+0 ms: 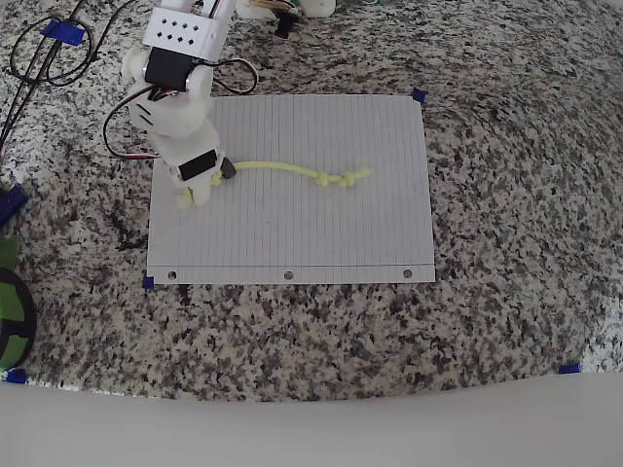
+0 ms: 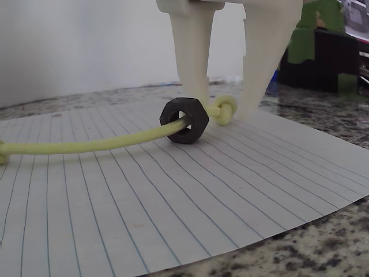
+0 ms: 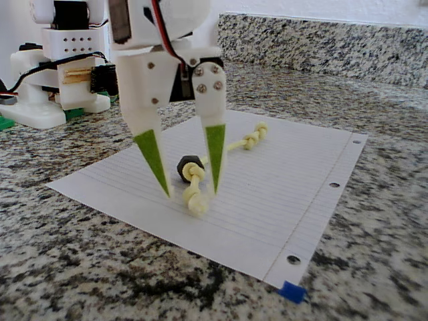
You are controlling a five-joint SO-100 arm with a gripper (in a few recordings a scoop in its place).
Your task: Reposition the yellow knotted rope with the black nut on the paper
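Table [image 1: 506, 195]: speckled granite, polished. The paper [image 1: 292, 233] was matt, lined; the yellow knotted rope [image 1: 292, 168] braided cord. The black nut [image 2: 185, 119] looked dull metal.

1 rope [image 1: 282, 168], 1 nut [image 1: 228, 169], 1 paper sheet [image 1: 321, 233], 3 punched holes.

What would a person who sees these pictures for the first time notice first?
The white gripper stands point-down on the paper, its jaws open astride the near knot of the yellow knotted rope. The black nut sits on the cord right beside that knot.
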